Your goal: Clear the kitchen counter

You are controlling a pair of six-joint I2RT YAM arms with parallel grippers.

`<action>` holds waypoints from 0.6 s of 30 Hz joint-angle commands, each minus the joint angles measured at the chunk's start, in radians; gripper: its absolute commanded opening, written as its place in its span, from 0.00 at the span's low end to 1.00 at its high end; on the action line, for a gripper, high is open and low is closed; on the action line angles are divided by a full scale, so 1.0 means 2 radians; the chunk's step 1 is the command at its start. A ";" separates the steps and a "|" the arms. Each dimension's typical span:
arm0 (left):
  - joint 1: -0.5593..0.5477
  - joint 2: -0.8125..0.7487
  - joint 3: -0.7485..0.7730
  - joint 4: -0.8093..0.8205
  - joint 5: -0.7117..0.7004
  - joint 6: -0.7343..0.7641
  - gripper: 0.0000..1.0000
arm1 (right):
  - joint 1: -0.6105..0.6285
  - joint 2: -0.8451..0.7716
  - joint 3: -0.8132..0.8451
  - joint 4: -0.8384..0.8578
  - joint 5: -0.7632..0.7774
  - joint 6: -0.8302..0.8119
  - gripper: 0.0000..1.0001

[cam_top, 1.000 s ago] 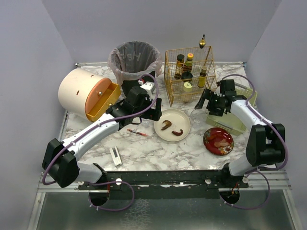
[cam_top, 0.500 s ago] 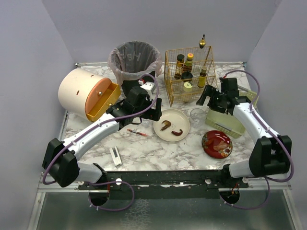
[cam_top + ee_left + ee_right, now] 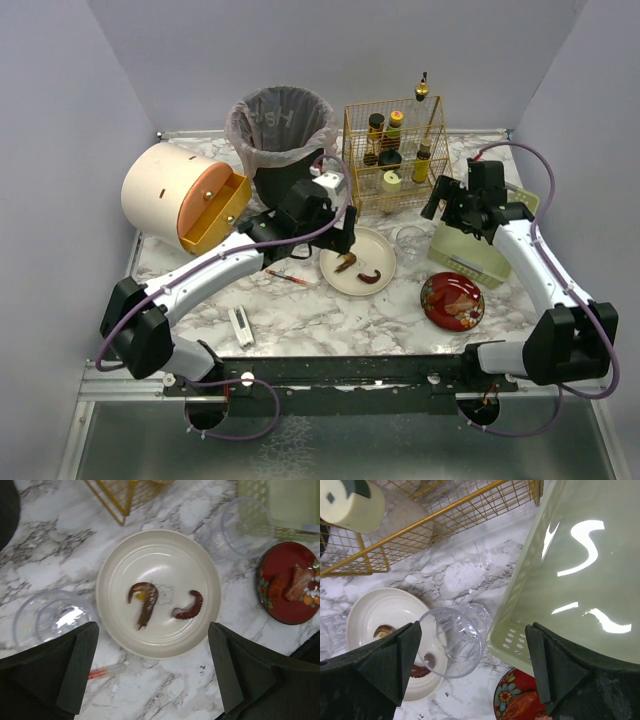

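Observation:
The white marble kitchen counter (image 3: 330, 310) carries a cream plate (image 3: 358, 262) with two dark food scraps, a clear glass (image 3: 412, 240) and a red plate (image 3: 453, 300) with leftovers. My left gripper (image 3: 335, 228) is open and empty, hovering above the cream plate's near-left edge. In the left wrist view the cream plate (image 3: 159, 592) lies just ahead of the open left gripper (image 3: 152, 667). My right gripper (image 3: 448, 205) is open and empty, above the glass and the green basket (image 3: 480, 248). The right wrist view shows the glass (image 3: 455, 640) between the fingers but below them.
A gold wire rack (image 3: 395, 155) of bottles, a lined bin (image 3: 283, 125) and a cream drum with an orange drawer (image 3: 185, 197) stand at the back. A red-tipped syringe (image 3: 290, 280) and a white stick (image 3: 240, 325) lie at front left. A second clear cup (image 3: 52, 620) sits left of the cream plate.
My left gripper has moved right, over the cream plate's edge. My right gripper has drawn back and to the right, away from the glass, which stays on the counter.

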 commanded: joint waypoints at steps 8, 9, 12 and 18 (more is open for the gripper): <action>-0.090 0.148 0.103 0.099 -0.033 -0.111 0.98 | 0.002 -0.218 -0.079 0.108 0.046 0.089 0.92; -0.092 0.164 0.114 0.103 -0.039 -0.120 0.97 | 0.002 -0.223 -0.071 0.099 0.052 0.089 0.92; -0.092 0.209 0.140 0.117 -0.039 -0.141 0.95 | 0.002 -0.232 -0.053 0.077 0.065 0.077 0.92; -0.093 0.294 0.218 0.100 -0.036 -0.140 0.88 | 0.002 -0.246 -0.051 0.055 0.078 0.061 0.93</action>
